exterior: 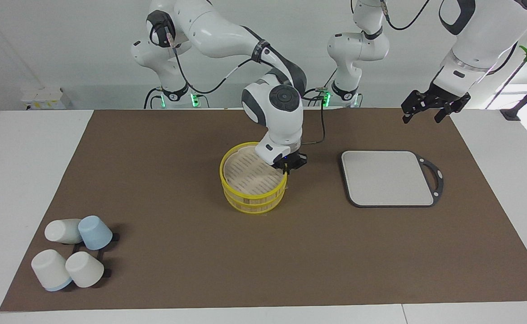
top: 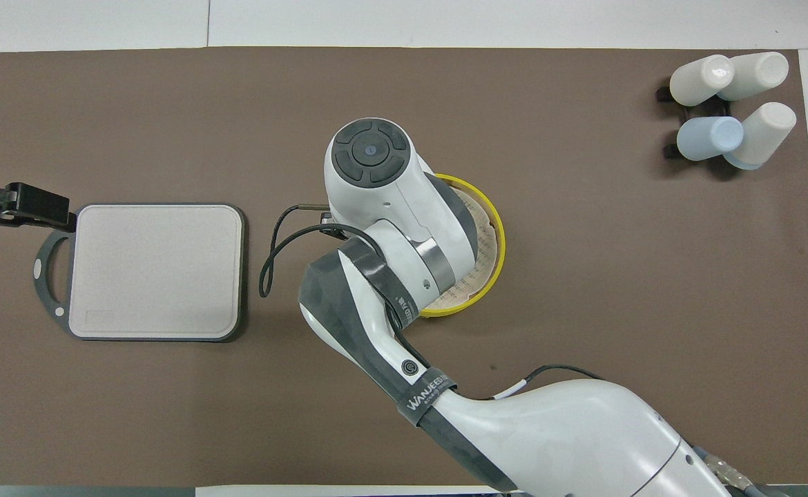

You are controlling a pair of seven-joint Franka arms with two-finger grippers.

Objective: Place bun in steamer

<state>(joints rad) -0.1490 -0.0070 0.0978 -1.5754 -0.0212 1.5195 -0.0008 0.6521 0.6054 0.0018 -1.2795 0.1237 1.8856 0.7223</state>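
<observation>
Starting closest to the robots: got the left gripper (exterior: 422, 118) parked up in the air, fingers spread wide and holding nothing, over the worktop (exterior: 178, 135) by the handle end of the grey board (exterior: 387, 177), just waiting. Next out, mid-worktop, looking at the right gripper (exterior: 288, 168) down at the steamer (exterior: 245, 198), closed tight and, by the look of it, pinching the yellow rim on the side that faces the board. Can't find the bun anywhere, honestly: nothing on the slatted floor that shows, nothing on the board, and no seeing the part of the basket under the right arm from overhead. So no telling yet which way it lies from either gripper. Guessing the free left gripper is the handier one for fetching, with the right one busy on the rim. No long axis to worry about on a round basket anyway. Farthest out, just a cluster of cups (exterior: 72, 252) at the right arm's end.
</observation>
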